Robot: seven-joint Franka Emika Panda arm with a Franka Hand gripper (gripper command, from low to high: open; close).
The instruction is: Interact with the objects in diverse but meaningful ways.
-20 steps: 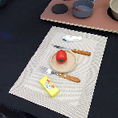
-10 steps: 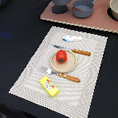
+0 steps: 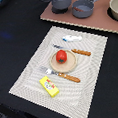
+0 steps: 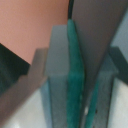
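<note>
A round red tomato (image 3: 61, 56) sits on a small wooden plate (image 3: 54, 66) in the middle of a pale placemat (image 3: 91, 85). A brown-handled utensil (image 3: 71, 77) lies in front of the plate and another (image 3: 80, 52) behind it. A yellow block with red marks (image 3: 49, 86) lies near the middle of the mat's near edge. One dark grey pot stands on a pink board (image 3: 100, 23) at the back, and the gripper holds another just above the board. The gripper does not show in the exterior view. The wrist view is a blurred close-up of grey (image 4: 57, 55) and teal (image 4: 75, 75) surfaces over the pink board (image 4: 30, 25).
A beige pot (image 3: 115, 9) stands at the exterior view's right edge on the board. A small white object (image 3: 72, 38) lies at the far end of the mat. The table (image 3: 18, 32) around the mat is dark.
</note>
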